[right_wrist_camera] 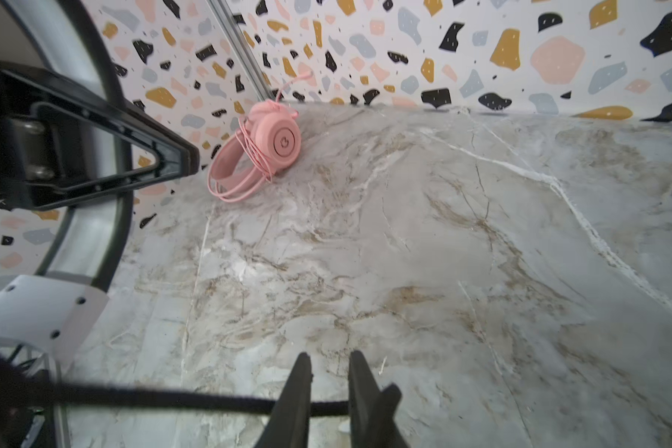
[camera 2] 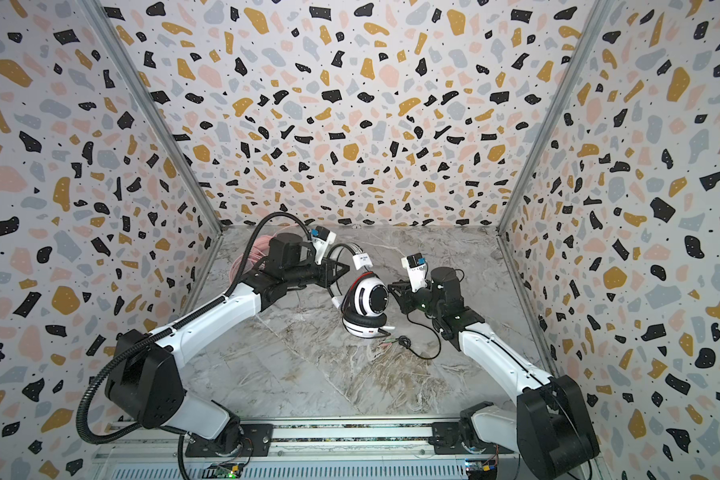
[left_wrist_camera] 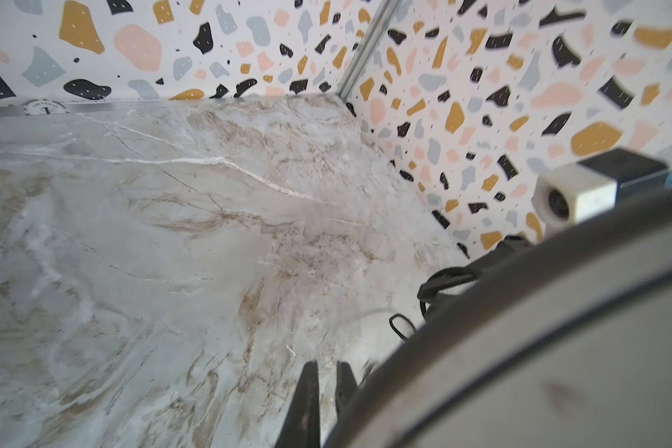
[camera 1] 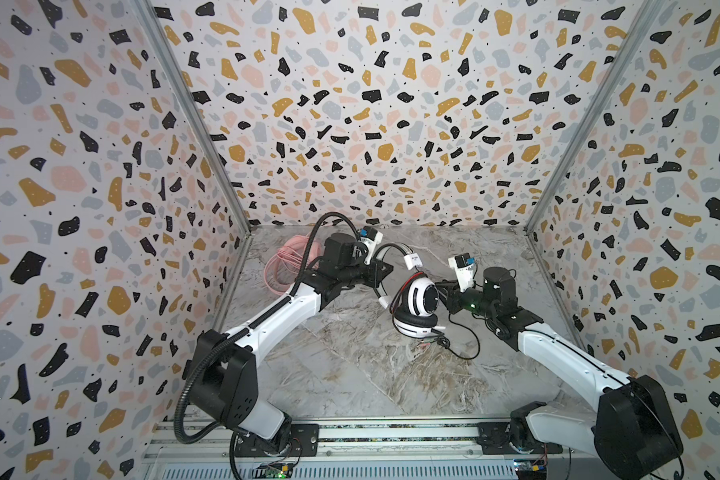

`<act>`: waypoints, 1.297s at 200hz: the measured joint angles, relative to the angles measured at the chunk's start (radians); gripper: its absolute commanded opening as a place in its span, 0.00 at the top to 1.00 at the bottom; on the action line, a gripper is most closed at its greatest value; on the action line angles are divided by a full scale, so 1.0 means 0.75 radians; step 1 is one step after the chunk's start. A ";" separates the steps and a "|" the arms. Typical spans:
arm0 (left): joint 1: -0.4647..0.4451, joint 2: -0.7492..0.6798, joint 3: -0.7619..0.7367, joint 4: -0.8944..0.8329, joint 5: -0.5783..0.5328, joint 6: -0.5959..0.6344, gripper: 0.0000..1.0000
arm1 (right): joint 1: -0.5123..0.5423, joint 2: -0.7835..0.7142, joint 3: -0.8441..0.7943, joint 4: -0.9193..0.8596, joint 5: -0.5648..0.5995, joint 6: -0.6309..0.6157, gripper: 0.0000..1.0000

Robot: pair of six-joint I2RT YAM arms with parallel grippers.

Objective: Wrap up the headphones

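Note:
The white-and-black headphones (camera 1: 422, 297) (camera 2: 371, 299) hang above mid-table from my left gripper, one earcup stacked on the other, the headband arching toward the left. My left gripper (camera 1: 386, 268) (left_wrist_camera: 326, 366) is shut and reaches through that arch. The headband (left_wrist_camera: 540, 349) is pinched between its fingers. My right gripper (camera 1: 442, 286) (right_wrist_camera: 328, 358) sits just right of the upper earcup, its jaws slightly apart. The thin black cord (right_wrist_camera: 171, 399) crosses the gap unpinched, then loops on the table (camera 1: 470, 353). The pink headphones (right_wrist_camera: 276, 139) (camera 1: 285, 257), cord wound around them, lie in the far left corner.
Terrazzo walls close in the marble table (camera 1: 350, 374) on three sides. The arms' mounting rail (camera 1: 391, 432) runs along the front edge. A white tag (camera 1: 412, 261) hangs on the headband. A round chip (left_wrist_camera: 45, 108) lies by the back wall.

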State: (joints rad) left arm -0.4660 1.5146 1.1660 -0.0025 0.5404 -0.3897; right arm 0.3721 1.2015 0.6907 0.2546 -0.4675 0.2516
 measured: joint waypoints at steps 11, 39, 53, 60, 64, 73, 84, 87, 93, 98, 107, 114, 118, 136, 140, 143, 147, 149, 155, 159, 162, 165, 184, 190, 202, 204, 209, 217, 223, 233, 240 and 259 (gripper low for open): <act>0.025 -0.005 -0.005 0.035 0.020 -0.037 1.00 | 0.000 -0.007 -0.028 0.050 -0.013 0.021 0.82; 0.031 -0.026 -0.011 0.133 0.085 -0.144 1.00 | 0.010 0.015 -0.087 0.130 -0.032 0.072 0.85; 0.028 -0.032 -0.011 0.185 0.112 -0.217 1.00 | 0.022 0.034 -0.110 0.160 -0.026 0.092 0.86; 0.026 -0.035 -0.011 0.206 0.120 -0.257 1.00 | 0.034 0.047 -0.120 0.173 -0.022 0.100 0.86; 0.024 -0.038 -0.011 0.214 0.122 -0.278 1.00 | 0.040 0.055 -0.123 0.180 -0.021 0.104 0.86; 0.023 -0.043 -0.010 0.228 0.127 -0.325 1.00 | 0.059 0.077 -0.127 0.196 -0.014 0.108 0.87; 0.023 -0.049 -0.005 0.237 0.133 -0.382 1.00 | 0.083 0.104 -0.133 0.219 -0.007 0.112 0.87; 0.023 -0.049 -0.003 0.239 0.135 -0.394 1.00 | 0.089 0.109 -0.136 0.223 -0.004 0.112 0.87; 0.023 -0.050 0.007 0.241 0.139 -0.428 1.00 | 0.100 0.121 -0.144 0.240 0.003 0.115 0.88; 0.023 -0.050 0.016 0.243 0.141 -0.453 1.00 | 0.107 0.130 -0.151 0.251 0.007 0.119 0.88; 0.023 -0.050 0.035 0.248 0.141 -0.505 1.00 | 0.120 0.144 -0.165 0.274 0.010 0.128 0.88; 0.023 -0.053 0.046 0.262 0.141 -0.548 1.00 | 0.129 0.158 -0.176 0.294 0.011 0.135 0.88; 0.023 -0.057 0.052 0.268 0.141 -0.572 1.00 | 0.135 0.167 -0.183 0.307 0.012 0.138 0.88; 0.023 -0.084 0.068 0.293 0.130 -0.673 1.00 | 0.162 0.199 -0.211 0.351 0.021 0.154 0.89; 0.023 -0.091 0.072 0.294 0.125 -0.692 1.00 | 0.168 0.205 -0.217 0.362 0.025 0.158 0.89; 0.023 -0.097 0.074 0.295 0.120 -0.708 1.00 | 0.172 0.211 -0.221 0.369 0.027 0.160 0.89; 0.023 -0.104 0.076 0.299 0.112 -0.728 1.00 | 0.180 0.217 -0.225 0.376 0.031 0.163 0.89; 0.023 -0.108 0.076 0.301 0.108 -0.739 1.00 | 0.185 0.222 -0.226 0.380 0.032 0.166 0.89; 0.023 -0.120 0.078 0.306 0.094 -0.769 1.00 | 0.197 0.233 -0.229 0.394 0.034 0.170 0.89; 0.022 -0.126 0.078 0.308 0.085 -0.787 1.00 | 0.208 0.243 -0.230 0.403 0.036 0.173 0.89; 0.022 -0.131 0.078 0.309 0.077 -0.803 1.00 | 0.214 0.248 -0.230 0.410 0.036 0.178 0.89; 0.022 -0.136 0.078 0.310 0.070 -0.818 1.00 | 0.223 0.256 -0.231 0.420 0.038 0.179 0.89; 0.023 -0.150 0.078 0.314 0.014 -0.899 1.00 | 0.274 0.288 -0.241 0.469 0.050 0.199 0.89; 0.022 -0.150 0.078 0.314 -0.009 -0.925 1.00 | 0.293 0.298 -0.247 0.484 0.057 0.203 0.89; 0.023 -0.150 0.078 0.305 -0.063 -0.965 1.00 | 0.328 0.321 -0.253 0.511 0.066 0.214 0.90; 0.022 -0.150 0.078 0.302 -0.072 -0.969 1.00 | 0.335 0.328 -0.254 0.515 0.067 0.216 0.90; 0.023 -0.150 0.078 0.294 -0.099 -0.978 1.00 | 0.348 0.341 -0.255 0.525 0.069 0.222 0.90; 0.023 -0.153 0.078 0.277 -0.149 -0.987 1.00 | 0.372 0.367 -0.256 0.543 0.072 0.230 0.90; 0.023 -0.157 0.078 0.257 -0.191 -0.989 1.00 | 0.389 0.382 -0.257 0.553 0.075 0.234 0.90; 0.023 -0.164 0.080 0.218 -0.258 -0.989 1.00 | 0.419 0.404 -0.266 0.571 0.086 0.243 0.90; 0.023 -0.171 0.085 0.184 -0.314 -0.984 1.00 | 0.439 0.413 -0.273 0.578 0.094 0.249 0.91; 0.023 -0.174 0.135 0.079 -0.470 -0.933 1.00 | 0.485 0.416 -0.294 0.583 0.105 0.257 0.94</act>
State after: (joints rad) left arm -0.4484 1.3838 1.2671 0.0570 0.1879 -1.0897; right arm 0.7361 1.5135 0.4698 0.6918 -0.3889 0.4446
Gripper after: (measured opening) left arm 0.084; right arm 0.079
